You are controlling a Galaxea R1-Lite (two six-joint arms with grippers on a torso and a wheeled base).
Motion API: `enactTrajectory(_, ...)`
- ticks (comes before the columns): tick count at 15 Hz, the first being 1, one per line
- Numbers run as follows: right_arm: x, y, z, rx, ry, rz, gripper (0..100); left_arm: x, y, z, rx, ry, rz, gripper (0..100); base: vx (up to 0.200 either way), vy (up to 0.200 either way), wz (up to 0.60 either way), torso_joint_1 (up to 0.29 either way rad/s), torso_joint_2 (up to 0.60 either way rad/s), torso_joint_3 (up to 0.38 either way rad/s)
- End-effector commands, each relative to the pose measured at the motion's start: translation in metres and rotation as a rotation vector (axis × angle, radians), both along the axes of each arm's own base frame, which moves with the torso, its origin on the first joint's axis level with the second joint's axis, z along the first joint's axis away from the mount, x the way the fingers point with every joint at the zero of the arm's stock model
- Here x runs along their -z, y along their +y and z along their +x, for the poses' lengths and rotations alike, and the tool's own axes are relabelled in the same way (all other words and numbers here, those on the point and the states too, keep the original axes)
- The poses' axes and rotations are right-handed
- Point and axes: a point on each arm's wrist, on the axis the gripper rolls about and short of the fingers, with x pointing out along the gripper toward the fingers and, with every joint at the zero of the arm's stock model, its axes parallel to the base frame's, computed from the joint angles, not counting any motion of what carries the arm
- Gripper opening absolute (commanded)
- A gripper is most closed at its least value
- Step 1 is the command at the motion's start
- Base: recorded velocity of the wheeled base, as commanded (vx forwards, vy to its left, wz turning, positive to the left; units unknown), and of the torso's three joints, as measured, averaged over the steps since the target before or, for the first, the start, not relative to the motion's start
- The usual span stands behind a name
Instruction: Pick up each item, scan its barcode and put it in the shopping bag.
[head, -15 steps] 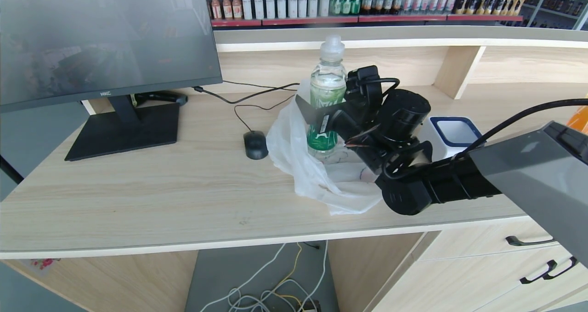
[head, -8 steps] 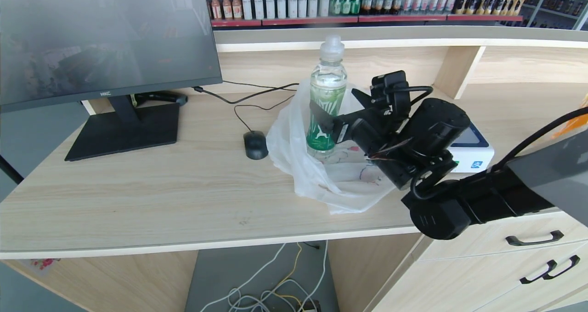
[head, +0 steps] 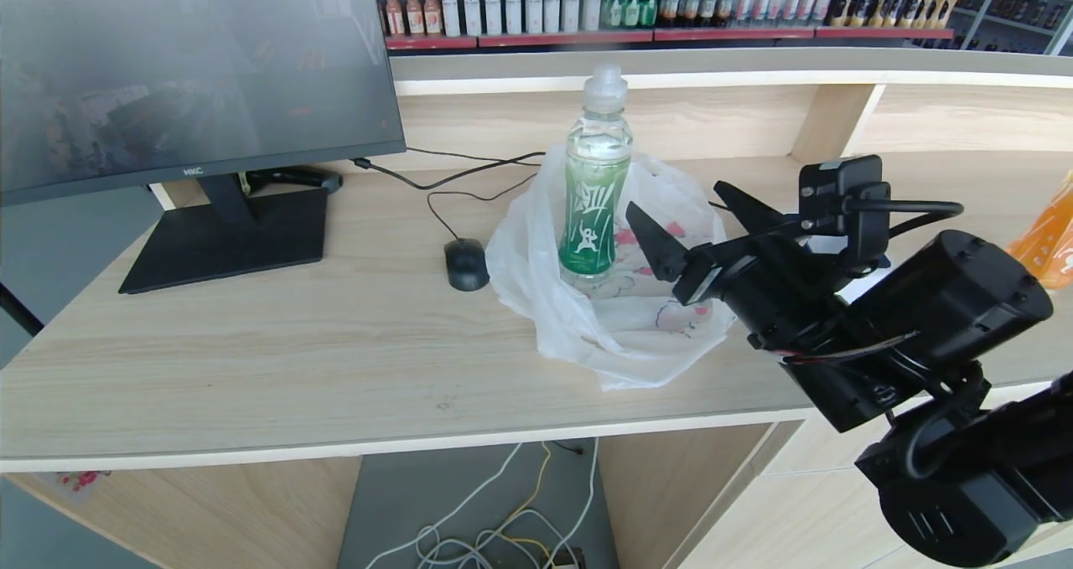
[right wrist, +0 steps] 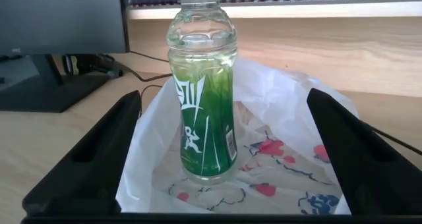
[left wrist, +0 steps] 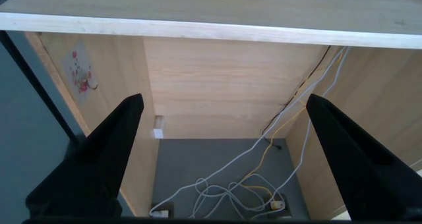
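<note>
A clear bottle with a green label point(head: 594, 179) stands upright inside the white plastic shopping bag point(head: 620, 318) on the wooden counter. My right gripper point(head: 700, 221) is open to the right of the bottle, apart from it, with nothing between its fingers. In the right wrist view the bottle point(right wrist: 203, 92) stands in the bag point(right wrist: 277, 158), centred between the spread fingers point(right wrist: 99, 151). My left gripper point(left wrist: 224, 158) is open in front of the counter's front edge, facing the space under the desk.
A monitor point(head: 193, 66) on its stand fills the counter's left. A black mouse point(head: 466, 264) lies just left of the bag. An orange item point(head: 1048, 230) sits at the far right. Cables point(head: 495, 535) lie under the counter.
My right gripper has drawn back to the right, away from the bag. The bottle stays standing in the bag.
</note>
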Motion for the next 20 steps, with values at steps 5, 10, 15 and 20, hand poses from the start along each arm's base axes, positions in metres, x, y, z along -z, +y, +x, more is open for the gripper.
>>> enactTrajectory(5,-0.007,-0.002,-0.009,-0.007,0.003,0.046,100,0.000,0.000,0.000,0.000,0.000,0.003,100,0.000,0.000,0.00,0.000,0.00,0.000)
enactTrajectory(10,-0.004,0.002,-0.013,-0.027,0.014,0.041,100,0.000,0.000,0.000,0.000,0.000,0.002,100,-0.040,0.000,0.00,0.000,0.00,0.001)
enactTrajectory(15,0.006,0.001,-0.018,-0.033,0.051,0.017,100,0.000,0.000,0.000,0.000,0.000,0.002,100,0.000,0.000,0.00,0.000,0.00,0.000)
enactTrajectory(20,0.029,-0.010,-0.028,-0.020,0.137,-0.045,100,0.000,0.000,0.000,-0.002,0.000,-0.003,100,0.000,-0.200,0.00,0.001,0.00,0.000)
